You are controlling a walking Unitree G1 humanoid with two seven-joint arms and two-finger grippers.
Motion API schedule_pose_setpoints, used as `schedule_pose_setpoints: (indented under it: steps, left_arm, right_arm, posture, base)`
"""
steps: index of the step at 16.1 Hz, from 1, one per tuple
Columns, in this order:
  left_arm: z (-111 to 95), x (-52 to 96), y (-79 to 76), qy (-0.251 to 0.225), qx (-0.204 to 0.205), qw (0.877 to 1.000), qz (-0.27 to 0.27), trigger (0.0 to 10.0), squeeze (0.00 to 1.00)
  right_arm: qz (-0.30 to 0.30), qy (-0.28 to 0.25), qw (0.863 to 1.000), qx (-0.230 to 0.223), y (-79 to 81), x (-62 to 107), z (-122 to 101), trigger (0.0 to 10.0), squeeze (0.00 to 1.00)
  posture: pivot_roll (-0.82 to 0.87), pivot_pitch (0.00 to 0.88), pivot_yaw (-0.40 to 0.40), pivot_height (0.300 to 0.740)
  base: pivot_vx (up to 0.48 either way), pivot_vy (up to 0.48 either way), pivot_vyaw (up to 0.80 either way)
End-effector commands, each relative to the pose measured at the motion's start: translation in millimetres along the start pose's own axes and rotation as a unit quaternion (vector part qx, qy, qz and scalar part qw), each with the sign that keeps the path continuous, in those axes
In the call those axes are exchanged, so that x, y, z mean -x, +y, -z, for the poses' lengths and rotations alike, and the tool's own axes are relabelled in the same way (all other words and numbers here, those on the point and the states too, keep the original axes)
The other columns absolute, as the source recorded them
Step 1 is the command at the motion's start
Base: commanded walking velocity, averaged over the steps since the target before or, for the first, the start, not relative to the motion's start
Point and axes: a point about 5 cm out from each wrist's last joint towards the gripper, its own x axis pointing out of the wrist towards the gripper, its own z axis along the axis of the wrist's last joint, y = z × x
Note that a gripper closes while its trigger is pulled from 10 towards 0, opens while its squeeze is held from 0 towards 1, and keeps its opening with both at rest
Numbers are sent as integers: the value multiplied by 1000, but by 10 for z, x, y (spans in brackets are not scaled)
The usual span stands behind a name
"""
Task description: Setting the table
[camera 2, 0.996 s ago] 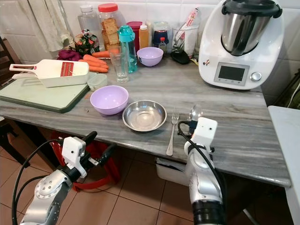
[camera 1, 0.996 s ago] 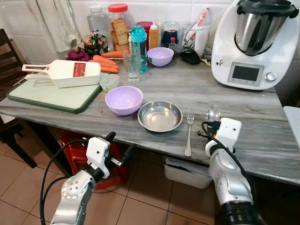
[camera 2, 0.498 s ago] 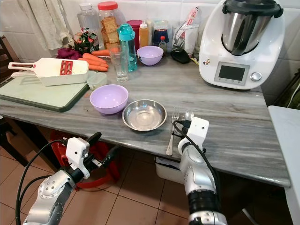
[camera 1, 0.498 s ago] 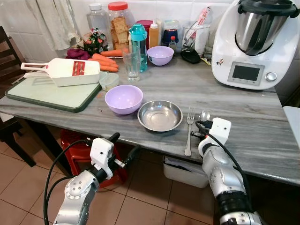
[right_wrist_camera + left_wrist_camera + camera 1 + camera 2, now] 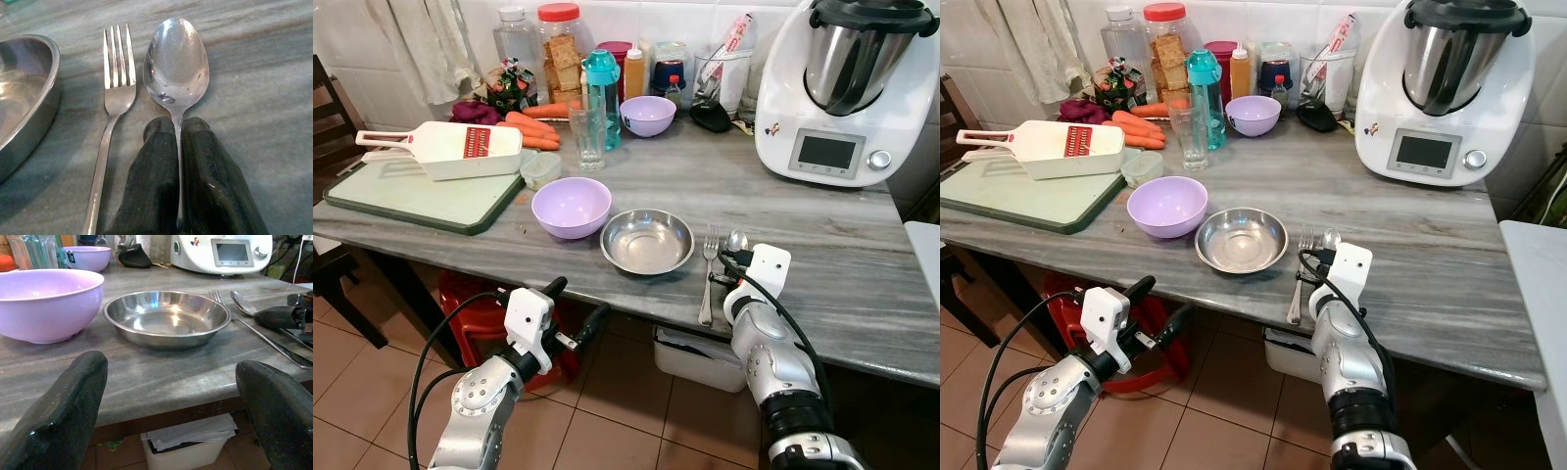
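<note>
A steel dish (image 5: 647, 242) sits near the table's front edge, with a lilac bowl (image 5: 572, 208) to its left. Right of the dish lies a fork (image 5: 708, 274), tines pointing away from me. My right gripper (image 5: 177, 128) is shut on the handle of a spoon (image 5: 175, 61). The spoon is parallel to the fork, close on its right, low on the tabletop. My left gripper (image 5: 576, 304) is open just in front of the table's front edge, facing the dish (image 5: 166, 318), with nothing between its fingers (image 5: 63, 411).
A white kitchen machine (image 5: 842, 88) stands at the back right. Jars, a teal bottle (image 5: 602, 86), a glass (image 5: 587, 132), a second lilac bowl (image 5: 648, 117) and carrots crowd the back. A slicer on a green cutting board (image 5: 411, 201) lies left. A red stool (image 5: 470, 294) stands under the table.
My right gripper has carried the spoon left and lowered it, from well right of the fork to close beside it. The left arm has barely moved.
</note>
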Motion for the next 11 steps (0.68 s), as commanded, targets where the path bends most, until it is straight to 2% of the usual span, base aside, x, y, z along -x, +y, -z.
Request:
schedule_pose_setpoints:
  steps: [1,6,7,8,11]
  left_arm:
    - [-12,-20,-4,3,-3,1000,7,10000,0]
    - [-16,-25,-22,3,-2,1000,10,10000,0]
    - [-15,-26,-25,4,-2,1000,11,10000,0]
    - [-13,-34,-22,4,-1,1000,11,10000,0]
    - [-7,-35,-22,6,-1,1000,13,10000,0]
  right_arm:
    - [1,0,1000,-2,11,-21,-18,10000,0]
    - [8,0,1000,-2,-16,-44,-4,10000,0]
    - [8,1,1000,-3,-17,-48,3,10000,31]
    - [7,1,1000,-5,-17,-51,10,10000,1000]
    - [8,-1,1000,-9,-20,-51,16,10000,1000]
  posture:
    - [-36,0,24,740]
    - [-34,0,26,740]
    - [-34,0,26,740]
    - [-34,0,26,740]
    - [-34,0,25,740]
  base:
    - [0,0,0]
    - [0,0,0]
    - [0,0,0]
    - [0,0,0]
    - [0,0,0]
